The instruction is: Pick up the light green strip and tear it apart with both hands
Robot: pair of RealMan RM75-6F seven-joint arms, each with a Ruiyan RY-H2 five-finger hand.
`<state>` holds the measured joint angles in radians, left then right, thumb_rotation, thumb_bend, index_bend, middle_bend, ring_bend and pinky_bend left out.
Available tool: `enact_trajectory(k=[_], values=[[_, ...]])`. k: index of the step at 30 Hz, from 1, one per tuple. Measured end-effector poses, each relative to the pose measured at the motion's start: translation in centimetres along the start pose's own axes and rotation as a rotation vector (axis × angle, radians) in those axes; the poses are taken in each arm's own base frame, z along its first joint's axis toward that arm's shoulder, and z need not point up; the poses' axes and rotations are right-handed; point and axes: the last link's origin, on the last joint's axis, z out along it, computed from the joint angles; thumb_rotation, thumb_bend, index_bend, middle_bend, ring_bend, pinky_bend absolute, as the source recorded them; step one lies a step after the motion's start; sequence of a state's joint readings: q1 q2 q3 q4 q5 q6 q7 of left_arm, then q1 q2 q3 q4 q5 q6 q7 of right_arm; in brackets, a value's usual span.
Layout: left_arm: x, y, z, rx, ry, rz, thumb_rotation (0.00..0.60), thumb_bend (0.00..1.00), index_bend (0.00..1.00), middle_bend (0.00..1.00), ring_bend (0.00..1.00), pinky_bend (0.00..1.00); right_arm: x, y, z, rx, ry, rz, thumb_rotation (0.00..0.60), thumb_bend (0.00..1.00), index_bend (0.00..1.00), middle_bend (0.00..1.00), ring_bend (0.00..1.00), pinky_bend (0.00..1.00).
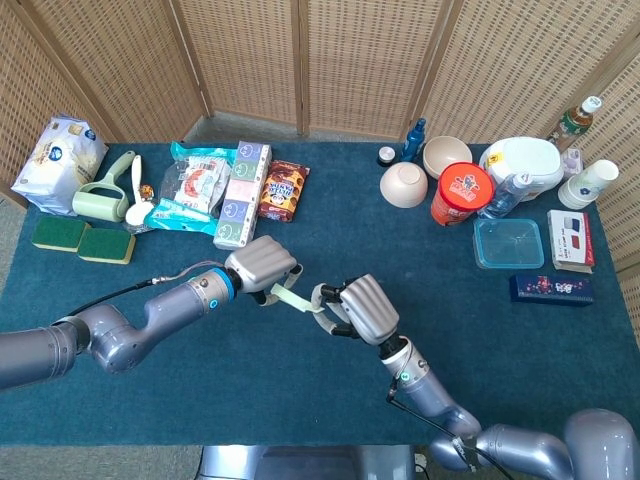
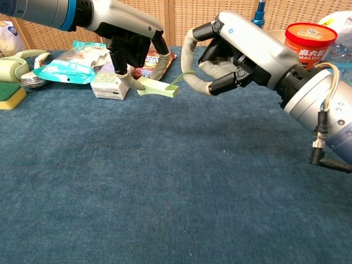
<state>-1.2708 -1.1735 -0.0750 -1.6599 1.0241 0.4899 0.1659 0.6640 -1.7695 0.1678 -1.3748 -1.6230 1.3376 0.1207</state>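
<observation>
The light green strip [image 1: 291, 298] [image 2: 158, 88] hangs well above the blue tablecloth, between my two hands. My left hand [image 1: 263, 265] [image 2: 130, 37] pinches its left end from above, fingertips [image 2: 133, 82] pointing down. My right hand [image 1: 361, 309] [image 2: 234, 50] is curled at the strip's right end. That narrow end curls upward between the thumb and a finger, and the hand appears to pinch it. The contact itself is partly hidden in the head view.
A tissue pack [image 2: 110, 83] and snack bags [image 1: 284, 190] lie just behind the left hand. Sponges [image 1: 82, 240] and a lint roller [image 1: 103, 196] are far left. Bowls [image 1: 405, 184], a red tub [image 1: 462, 193] and a clear box [image 1: 509, 243] are at the right.
</observation>
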Motion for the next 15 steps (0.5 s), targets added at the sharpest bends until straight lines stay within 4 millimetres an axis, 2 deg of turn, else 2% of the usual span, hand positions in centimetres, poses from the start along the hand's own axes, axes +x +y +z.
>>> enact_trajectory(k=[15], values=[[-0.5, -1.2, -0.5, 0.035, -0.006, -0.008, 0.600, 0.46, 0.72, 1.00, 1.00, 1.00, 0.6, 0.6, -0.2, -0.021, 0.009, 0.000, 0.600, 0.45, 0.70, 1.00, 1.00, 0.88]])
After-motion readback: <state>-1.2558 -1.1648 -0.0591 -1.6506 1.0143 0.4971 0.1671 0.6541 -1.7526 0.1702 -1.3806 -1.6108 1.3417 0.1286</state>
